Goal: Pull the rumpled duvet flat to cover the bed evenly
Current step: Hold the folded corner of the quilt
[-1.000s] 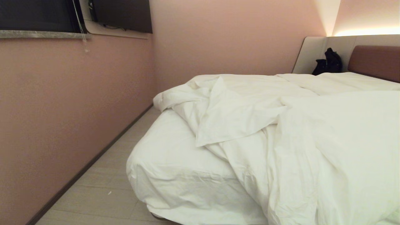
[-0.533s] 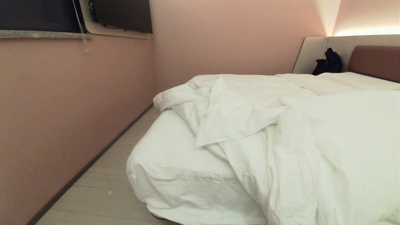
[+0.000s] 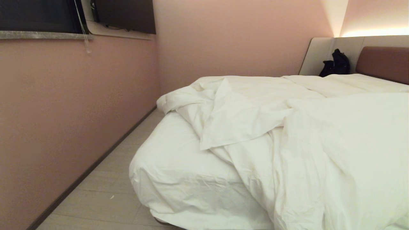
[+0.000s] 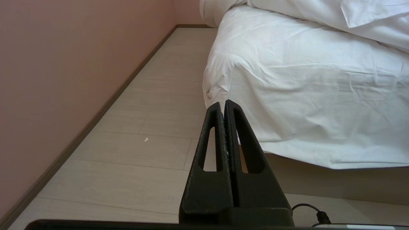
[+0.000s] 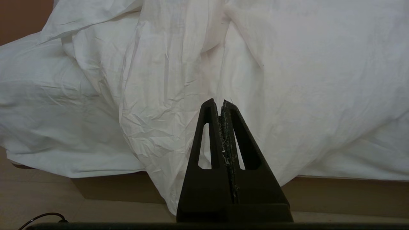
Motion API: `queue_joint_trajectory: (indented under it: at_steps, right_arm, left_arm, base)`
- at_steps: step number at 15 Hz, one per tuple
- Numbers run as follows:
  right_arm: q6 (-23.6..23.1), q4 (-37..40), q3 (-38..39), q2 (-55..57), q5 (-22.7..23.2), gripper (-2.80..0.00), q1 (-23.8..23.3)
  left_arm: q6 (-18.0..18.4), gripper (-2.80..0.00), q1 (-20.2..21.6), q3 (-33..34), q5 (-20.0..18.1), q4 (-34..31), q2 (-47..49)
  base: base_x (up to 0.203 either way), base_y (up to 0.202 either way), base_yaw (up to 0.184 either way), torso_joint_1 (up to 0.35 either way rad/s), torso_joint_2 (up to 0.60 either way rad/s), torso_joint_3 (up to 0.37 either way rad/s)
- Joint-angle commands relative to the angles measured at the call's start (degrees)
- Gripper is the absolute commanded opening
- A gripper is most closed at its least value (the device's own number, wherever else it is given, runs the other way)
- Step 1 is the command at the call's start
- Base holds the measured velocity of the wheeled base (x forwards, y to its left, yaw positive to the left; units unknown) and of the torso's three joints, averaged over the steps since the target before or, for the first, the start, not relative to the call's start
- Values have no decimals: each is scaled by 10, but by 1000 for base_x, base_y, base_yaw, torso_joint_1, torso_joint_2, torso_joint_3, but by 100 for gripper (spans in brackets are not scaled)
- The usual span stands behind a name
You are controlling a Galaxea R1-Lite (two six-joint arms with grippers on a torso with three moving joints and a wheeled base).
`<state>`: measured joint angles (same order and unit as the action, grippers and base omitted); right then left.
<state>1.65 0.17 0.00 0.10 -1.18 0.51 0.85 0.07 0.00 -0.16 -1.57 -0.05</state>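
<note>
Nothing has changed: the duvet (image 3: 287, 127) lies exactly as a second ago.

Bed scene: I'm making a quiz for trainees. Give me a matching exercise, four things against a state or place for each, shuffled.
Things:
1. duvet
2. mattress corner
3. black bag
4. left hand

States or places:
A. shut, low over the floor
B. beside the headboard
C. rumpled, hanging over the bed's end
D. bare sheet, uncovered

Pairs: 1-C, 2-D, 3-B, 4-A
</note>
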Motion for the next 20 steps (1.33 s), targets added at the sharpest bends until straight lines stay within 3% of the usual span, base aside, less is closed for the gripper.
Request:
queue_joint_trajectory:
  at_steps: [1,10,15,20]
  right_arm:
    - [0,0,0,0,0,-280,0]
    - [0,0,0,0,0,-280,0]
    - [0,0,0,0,0,-280,0]
    - [0,0,0,0,0,-280,0]
  left_arm:
    - [-1,-280,0,0,0,0,0]
    - [-2,-280,0,0,2,-1,0]
    - [-2,-280,0,0,2,0,0]
    - [-2,-280,0,0,2,0,0]
  base:
    - [0,0,0,0,0,0]
    - [0,0,0,0,0,0]
    - [0,-133,1,3,3,2]
    - [0,0,0,0,0,0]
